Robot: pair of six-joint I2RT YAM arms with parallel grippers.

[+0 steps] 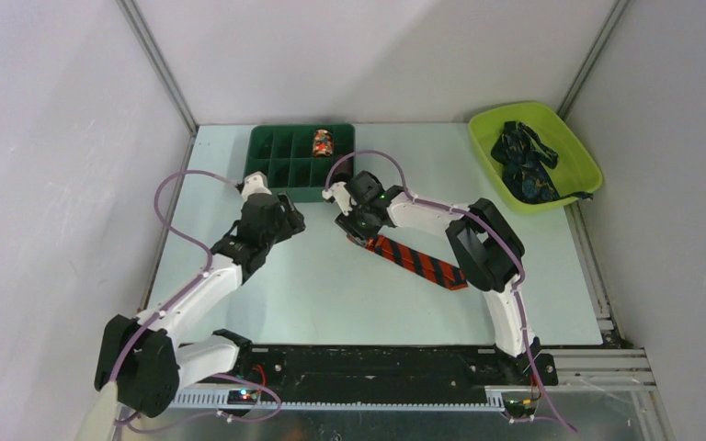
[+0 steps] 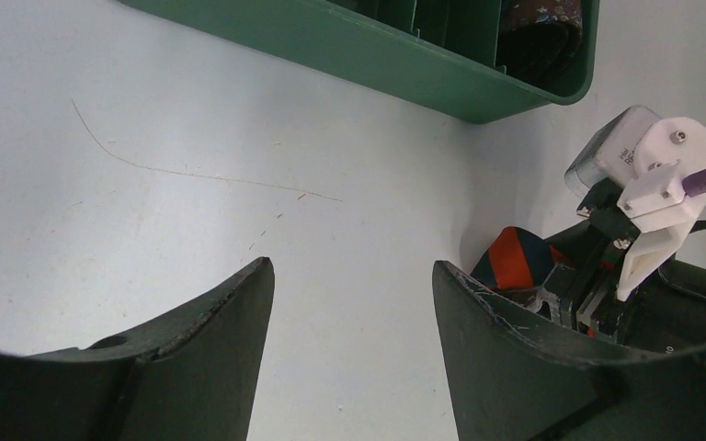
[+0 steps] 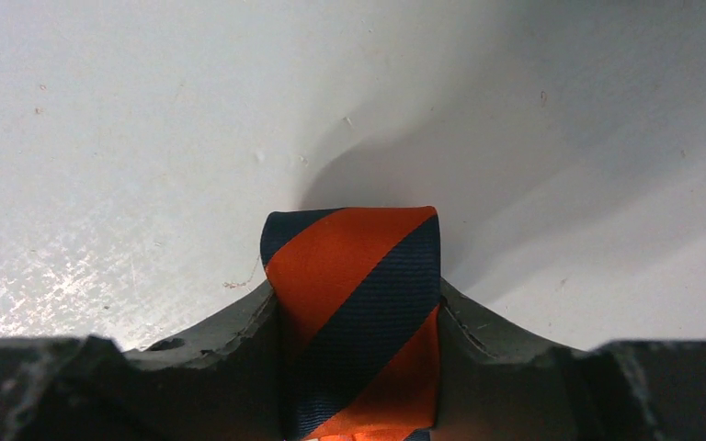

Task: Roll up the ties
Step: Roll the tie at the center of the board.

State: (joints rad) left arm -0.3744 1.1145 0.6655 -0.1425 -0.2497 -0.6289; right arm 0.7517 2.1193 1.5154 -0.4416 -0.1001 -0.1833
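A red-orange tie with dark diagonal stripes (image 1: 418,262) lies flat on the table, running from the middle toward the lower right. Its upper-left end is folded over and sits between the fingers of my right gripper (image 1: 357,237). In the right wrist view both fingers are at the sides of that tie end (image 3: 354,266), but the right gripper (image 3: 356,292) is part open, not shut on it. My left gripper (image 1: 292,220) hovers just left of it, open and holding nothing (image 2: 354,266). The same tie end (image 2: 515,255) shows beside its right finger.
A dark green divided tray (image 1: 267,131) stands at the back with a small rolled tie (image 1: 322,142) in one compartment; its wall (image 2: 377,55) is close ahead of the left gripper. A lime bin (image 1: 515,110) at the back right holds dark patterned ties (image 1: 524,161).
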